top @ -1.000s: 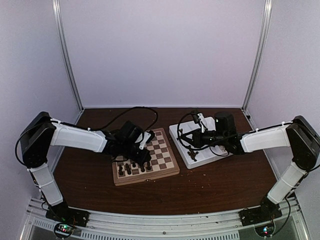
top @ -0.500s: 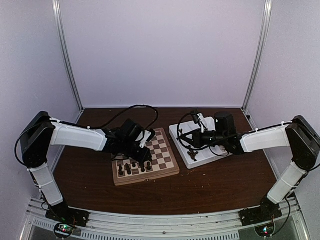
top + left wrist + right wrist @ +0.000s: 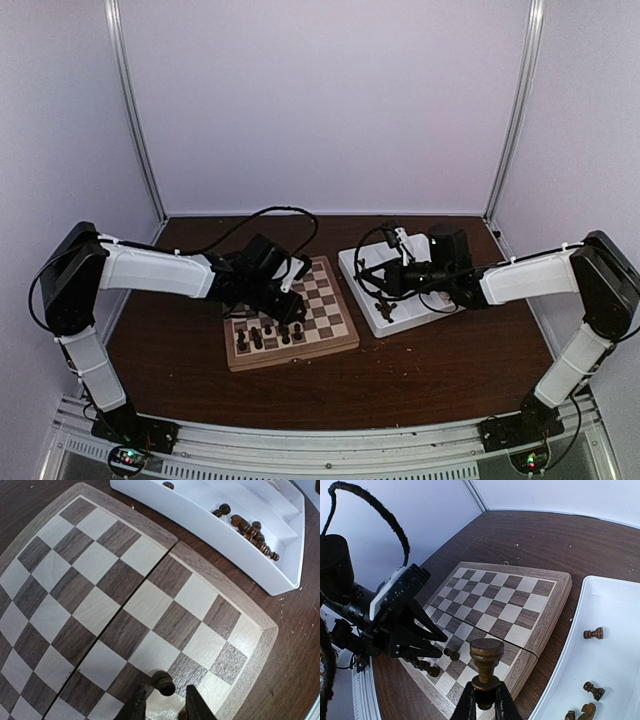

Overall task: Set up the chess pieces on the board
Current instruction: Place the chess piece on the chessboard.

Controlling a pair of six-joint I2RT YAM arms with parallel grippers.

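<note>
From above, the chess pieces [image 3: 258, 338] on the board [image 3: 335, 305] are too small to tell apart. The right gripper [image 3: 485, 694] hides part of the head of its held piece [image 3: 486, 655].

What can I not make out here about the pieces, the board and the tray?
- Top external: the kinds of the chess pieces on the board are too small to tell; the left gripper covers some squares.
- Left wrist: the bottom edge cuts off part of the board.
- Right wrist: the right gripper hides part of the head of the held piece; the right edge cuts off the tray.
</note>
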